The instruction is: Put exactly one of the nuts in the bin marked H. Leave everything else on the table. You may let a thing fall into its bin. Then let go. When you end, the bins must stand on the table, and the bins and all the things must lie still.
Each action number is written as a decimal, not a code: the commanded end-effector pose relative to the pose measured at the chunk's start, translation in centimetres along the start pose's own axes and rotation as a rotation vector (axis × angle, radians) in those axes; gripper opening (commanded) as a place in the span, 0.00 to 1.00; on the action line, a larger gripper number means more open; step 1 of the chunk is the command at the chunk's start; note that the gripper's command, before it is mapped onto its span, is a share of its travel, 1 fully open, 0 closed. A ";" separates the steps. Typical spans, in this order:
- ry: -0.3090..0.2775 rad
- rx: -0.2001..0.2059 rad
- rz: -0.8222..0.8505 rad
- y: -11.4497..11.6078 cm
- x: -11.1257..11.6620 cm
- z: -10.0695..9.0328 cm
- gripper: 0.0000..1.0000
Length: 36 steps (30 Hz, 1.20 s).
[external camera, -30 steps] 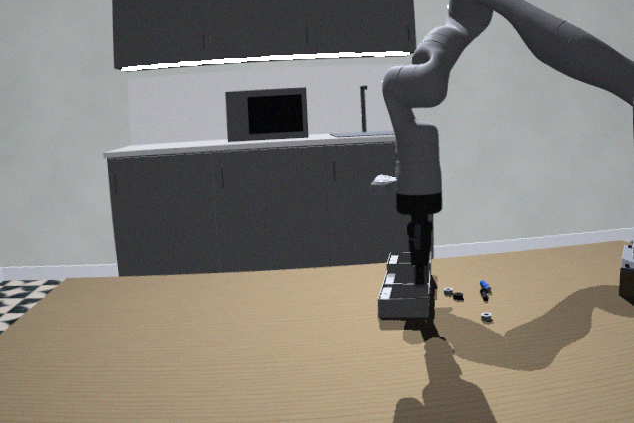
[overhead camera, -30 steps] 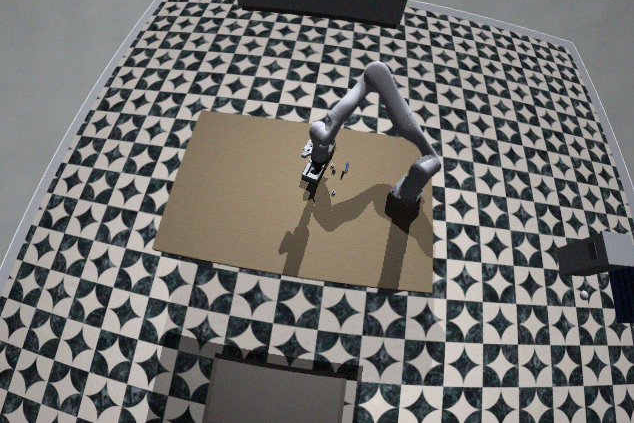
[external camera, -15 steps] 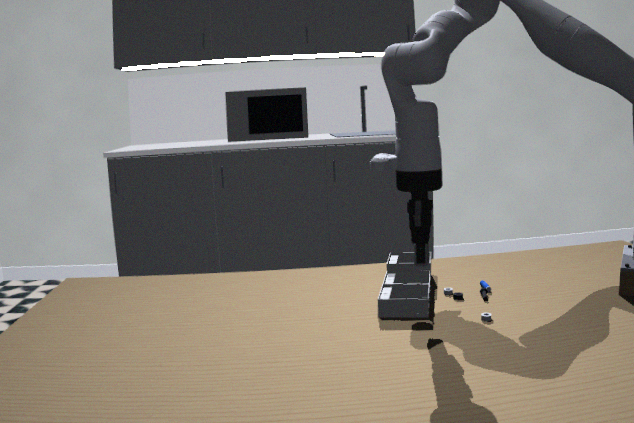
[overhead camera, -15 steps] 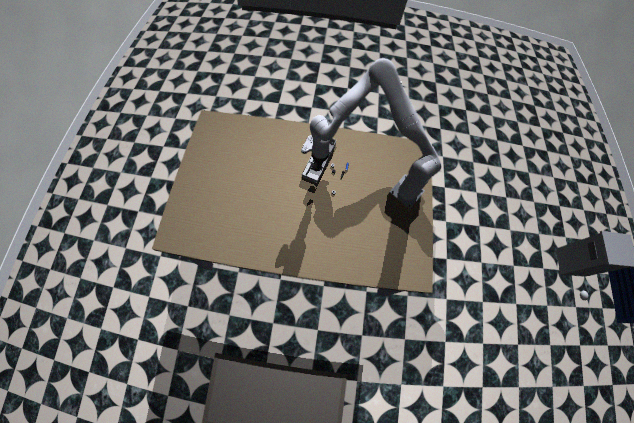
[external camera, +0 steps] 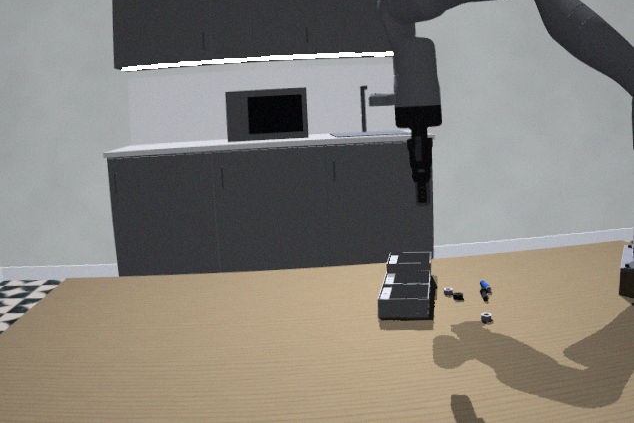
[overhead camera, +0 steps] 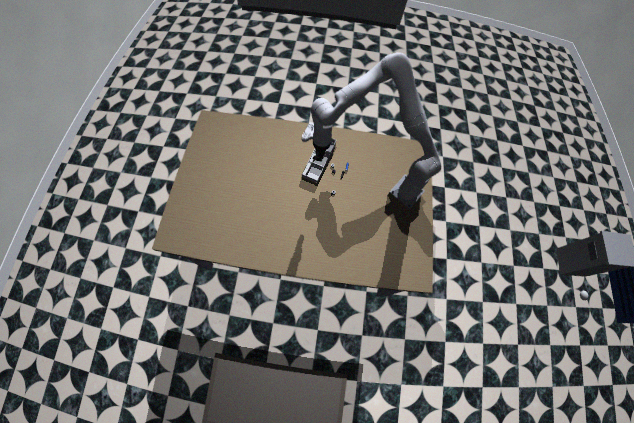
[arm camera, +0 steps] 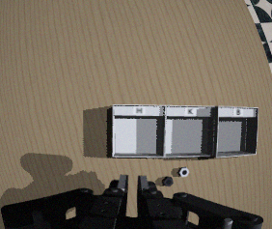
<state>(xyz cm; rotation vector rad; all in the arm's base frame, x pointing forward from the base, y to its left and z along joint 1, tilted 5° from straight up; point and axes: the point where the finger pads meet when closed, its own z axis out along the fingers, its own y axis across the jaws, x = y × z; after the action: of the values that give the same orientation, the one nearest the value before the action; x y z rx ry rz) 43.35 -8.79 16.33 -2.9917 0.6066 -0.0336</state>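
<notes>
The bin marked H [overhead camera: 309,181] [external camera: 403,308] [arm camera: 123,111] is the end one of three joined bins on the table; no nut shows in its visible interior. My gripper [external camera: 421,202] [arm camera: 132,186] is high above the bins, fingers nearly together, with a narrow gap and nothing visible between them. A silver nut [overhead camera: 332,165] [external camera: 448,290] [arm camera: 183,172] and a black nut [overhead camera: 333,171] [external camera: 458,295] [arm camera: 167,181] lie close together beside the bins. Another silver nut [overhead camera: 332,193] [external camera: 485,316] lies apart, nearer the exterior camera.
The bin marked K [arm camera: 172,111] is in the middle, the bin marked B [arm camera: 225,112] at the far end. A blue piece [overhead camera: 347,166] [external camera: 484,285] and a small black piece [overhead camera: 342,175] [external camera: 484,295] lie on the table between bins and arm base.
</notes>
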 end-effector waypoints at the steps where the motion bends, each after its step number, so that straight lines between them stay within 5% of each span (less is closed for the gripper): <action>1: 0.026 -0.006 0.015 0.5 0.7 -2.0 0.09; 10: 0.026 -0.006 0.015 0.5 0.7 -2.0 0.09; 11: 0.026 -0.007 -0.035 0.3 0.2 -1.4 0.31; 13: 0.026 -0.007 -0.035 0.3 0.2 -1.4 0.31; 22: 0.024 -0.012 -0.472 -1.7 -4.4 4.2 0.31; 36: 0.024 -0.012 -0.472 -4.4 -10.4 11.3 0.31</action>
<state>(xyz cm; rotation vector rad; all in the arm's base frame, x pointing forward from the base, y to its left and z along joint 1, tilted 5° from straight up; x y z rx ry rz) 37.02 -1.50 6.55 -3.0767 -0.0508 -0.1190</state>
